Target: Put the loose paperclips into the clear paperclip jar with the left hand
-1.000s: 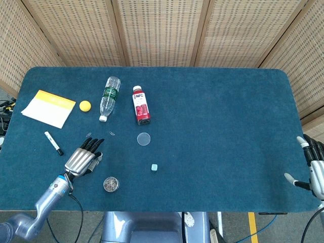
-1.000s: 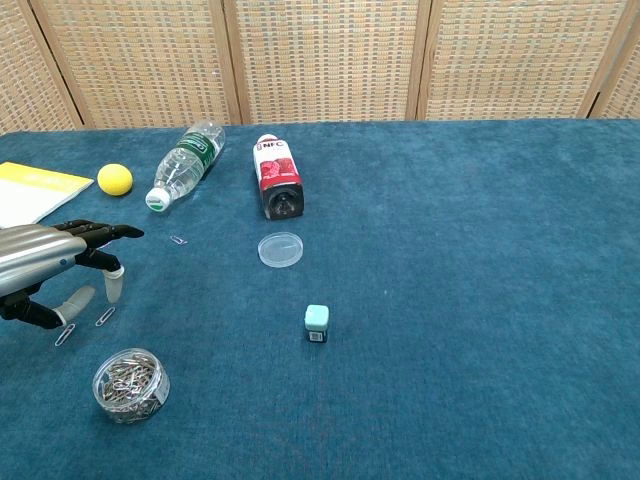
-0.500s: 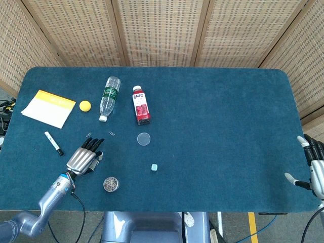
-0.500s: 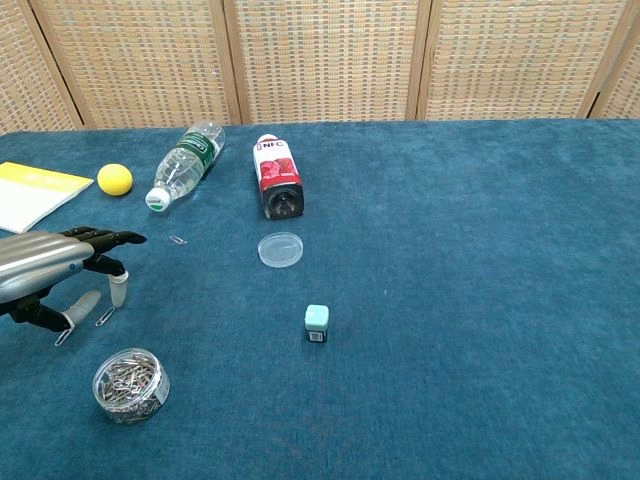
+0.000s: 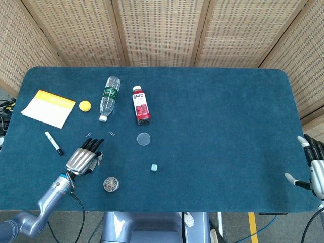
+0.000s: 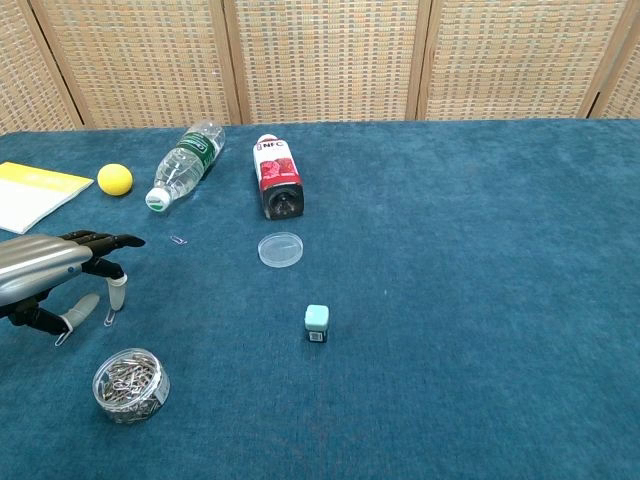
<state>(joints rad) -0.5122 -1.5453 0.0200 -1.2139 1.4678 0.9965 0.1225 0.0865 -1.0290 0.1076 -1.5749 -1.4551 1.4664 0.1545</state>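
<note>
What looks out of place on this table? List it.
Both bottles lie on their sides: the clear water bottle and the red juice bottle. The paperclip jar stands open, its clear lid well away from it. Loose paperclips lie by the left hand.

This looks like a robot test room or lab, not a home. A blue felt-covered tabletop (image 5: 212,126) stands in front of woven cane screen panels (image 5: 162,30) in wooden frames, which close off the background like a staged enclosure. On the cloth lie unrelated small props: a water bottle (image 5: 109,97), a red juice bottle (image 5: 140,105), a yellow ball (image 5: 85,105), a notepad (image 5: 49,108) and a marker (image 5: 53,143). Cabling and a yellow floor stripe (image 5: 251,227) show below the table's front edge.
</note>
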